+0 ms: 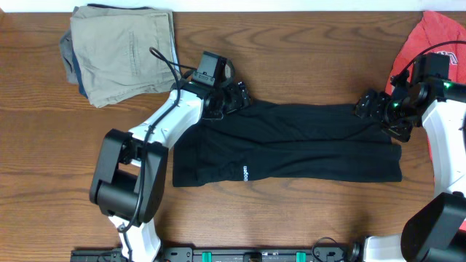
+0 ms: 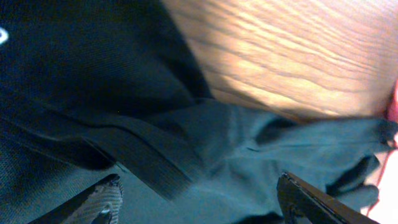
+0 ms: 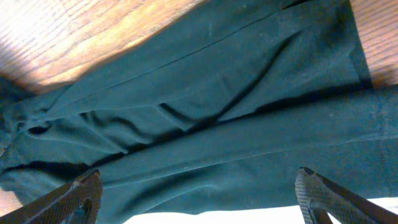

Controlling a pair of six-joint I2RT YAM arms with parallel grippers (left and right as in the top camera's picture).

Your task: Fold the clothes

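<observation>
Left gripper [image 1: 234, 96] fingers spread wide, nothing pinched; right gripper [image 1: 368, 108] likewise. Black garment [image 1: 291, 142] directly beneath both, long axis left-right across frame centre. Left gripper over its upper-left end, right gripper over its upper-right end. Tips possibly touching cloth; unclear.

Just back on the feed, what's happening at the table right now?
Both arms are at the black garment, spread flat across the table. The left gripper is at its far left corner and the right gripper at its far right corner. Both wrist views show open fingers over the fabric, with nothing pinched yet. Folded khaki clothes lie at the far left and a red tee at the far right.
</observation>
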